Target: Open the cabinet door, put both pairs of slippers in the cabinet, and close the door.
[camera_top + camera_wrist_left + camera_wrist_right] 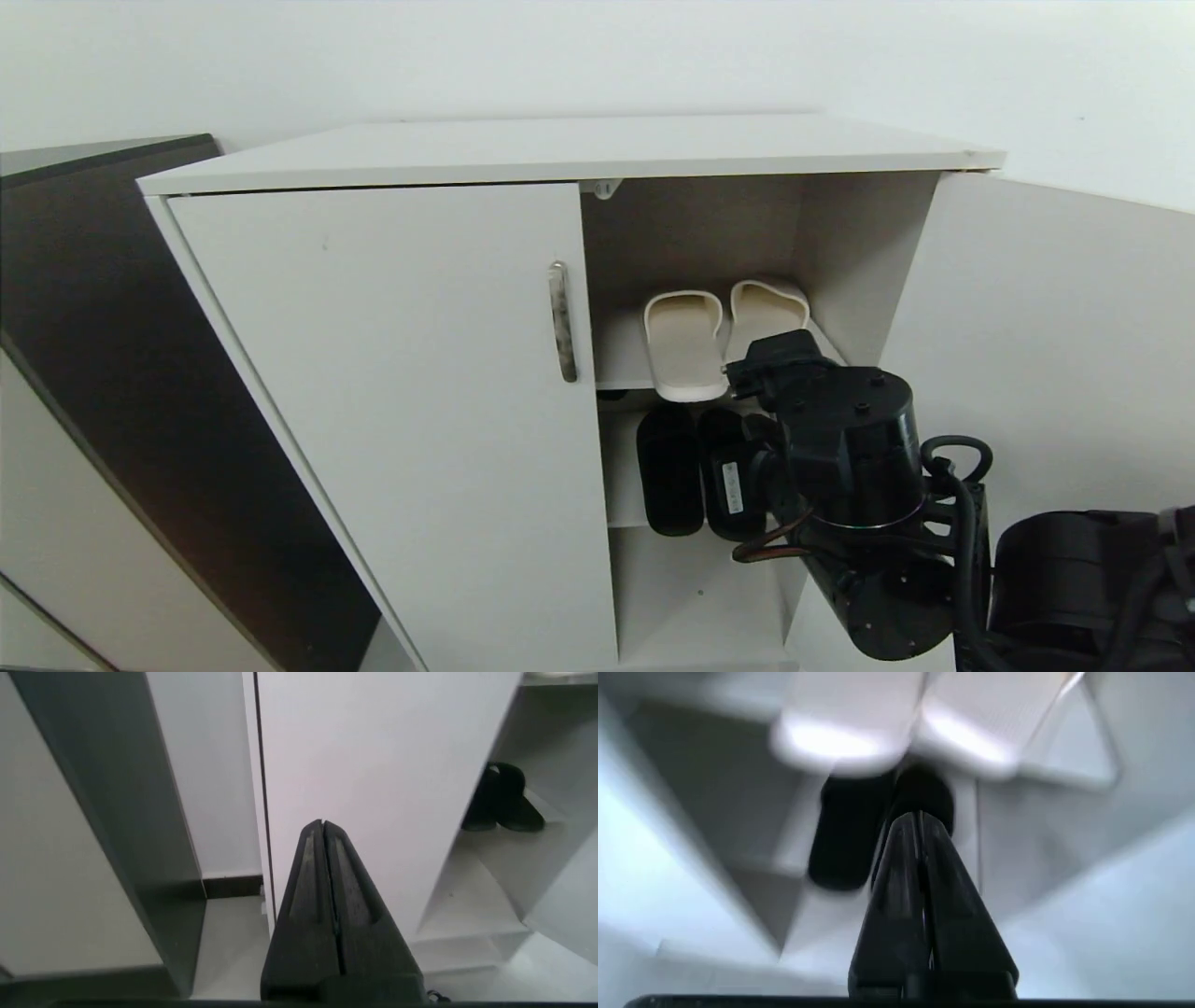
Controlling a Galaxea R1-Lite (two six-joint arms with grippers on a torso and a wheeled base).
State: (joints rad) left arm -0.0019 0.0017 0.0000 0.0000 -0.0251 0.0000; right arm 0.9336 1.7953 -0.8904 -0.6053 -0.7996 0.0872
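Note:
The white cabinet has its right door swung open and its left door closed. A pair of white slippers lies on the upper shelf, also seen in the right wrist view. On the shelf below lies a pair of black slippers. My right arm stands in front of the open side, and my right gripper is shut on the right black slipper. Low before the closed left door, my left gripper is shut and empty.
A metal handle runs down the closed door's right edge. A dark panel stands close to the cabinet's left side. The bottom compartment holds nothing. The open door stands to the right of my right arm.

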